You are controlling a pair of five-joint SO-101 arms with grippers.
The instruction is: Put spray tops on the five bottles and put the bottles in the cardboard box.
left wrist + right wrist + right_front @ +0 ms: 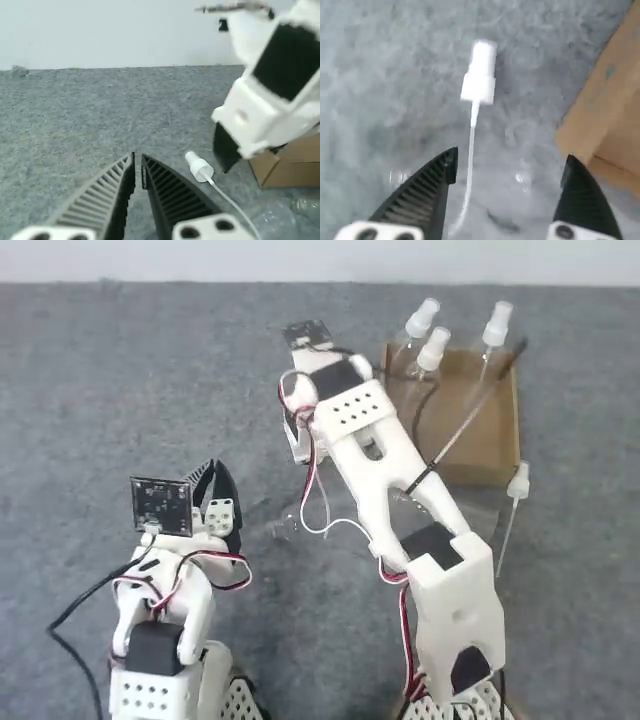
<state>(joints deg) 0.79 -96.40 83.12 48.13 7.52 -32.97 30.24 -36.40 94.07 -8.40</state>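
box: the open brown cardboard box [490,430] is your landmark. three clear plastic capped bottles [436,348] with white tops stand upright at its far end, so that share of the task looks done.
loose top: a white spray top [479,72] with a thin dip tube lies flat on the grey carpeted surface [150,370], just beside the box's outer wall, its tube running back under the right tool.
right tool: your right tool [510,155] hangs released, jaws wide, straddling that tube from above. i judge it is lined up to pick the top.
clear bottle: faint glints below those jaws suggest a clear bottle [520,180] lying there; i cannot tell which way its neck points.
left tool: your left tool [138,172] is clenched on nothing, well above the surface and apart from the box, likely waiting to steady a bottle.
edges: the box wall sits close beside one right jaw, so mind it when you close.
room: the carpet away from the box gives you free room.
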